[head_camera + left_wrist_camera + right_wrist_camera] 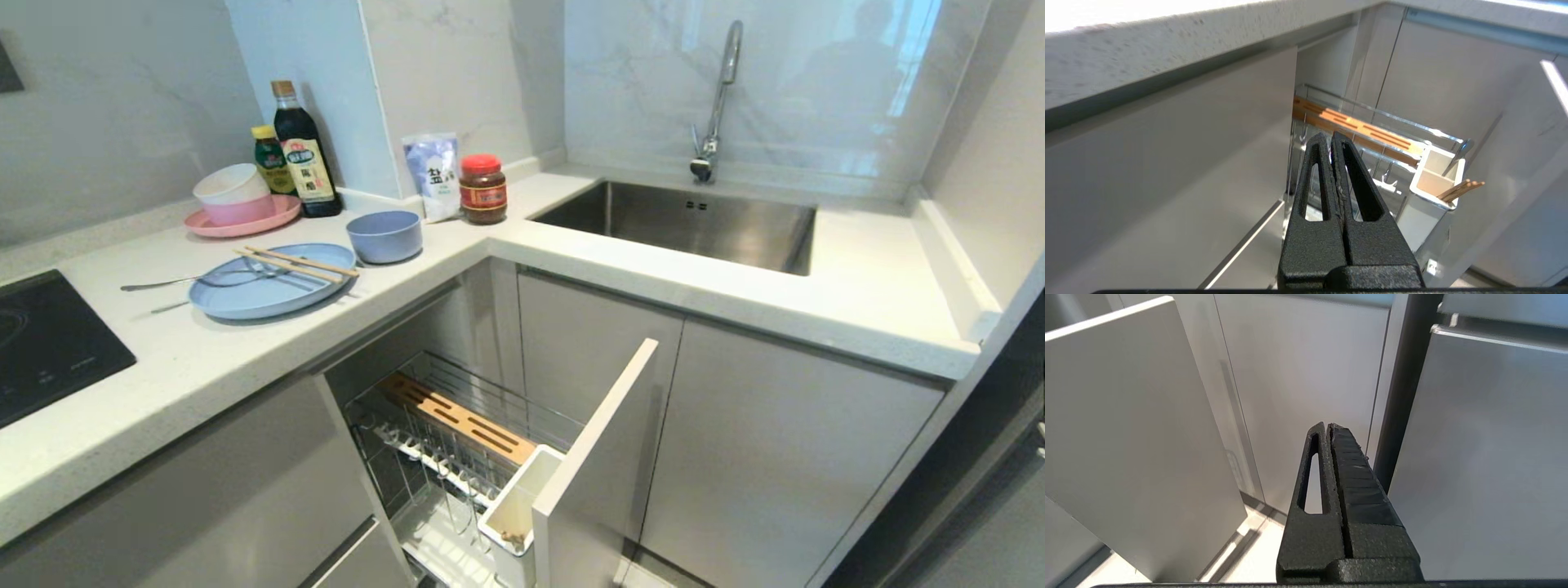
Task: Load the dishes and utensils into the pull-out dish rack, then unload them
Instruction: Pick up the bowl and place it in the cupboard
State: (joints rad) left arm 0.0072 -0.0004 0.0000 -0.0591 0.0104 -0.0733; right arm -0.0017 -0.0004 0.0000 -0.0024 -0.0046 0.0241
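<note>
A pale blue plate (pixel 261 300) lies on the counter with wooden chopsticks (pixel 298 263) and a silver fork (pixel 188 282) across it. A pale blue bowl (pixel 384 237) stands just behind it. Below the counter, the pull-out dish rack (pixel 457 384) is drawn out, with its wooden strip (pixel 461 418) and white caddy (pixel 514 510). Neither arm shows in the head view. My left gripper (pixel 1329 136) is shut and empty, low before the rack (pixel 1372 110). In the left wrist view, wooden sticks (pixel 1461 190) and a metal handle (pixel 1459 153) stand in the caddy (pixel 1429 204). My right gripper (pixel 1327 426) is shut and empty, facing cabinet doors.
A pink plate with stacked bowls (pixel 241 214), two bottles (pixel 304 155), a salt bag (pixel 433 175) and a red-lidded jar (pixel 482 189) line the back wall. A black cooktop (pixel 49 343) sits left, a steel sink (pixel 694 220) with faucet (pixel 718 98) right. The rack's white front panel (pixel 596 482) juts out.
</note>
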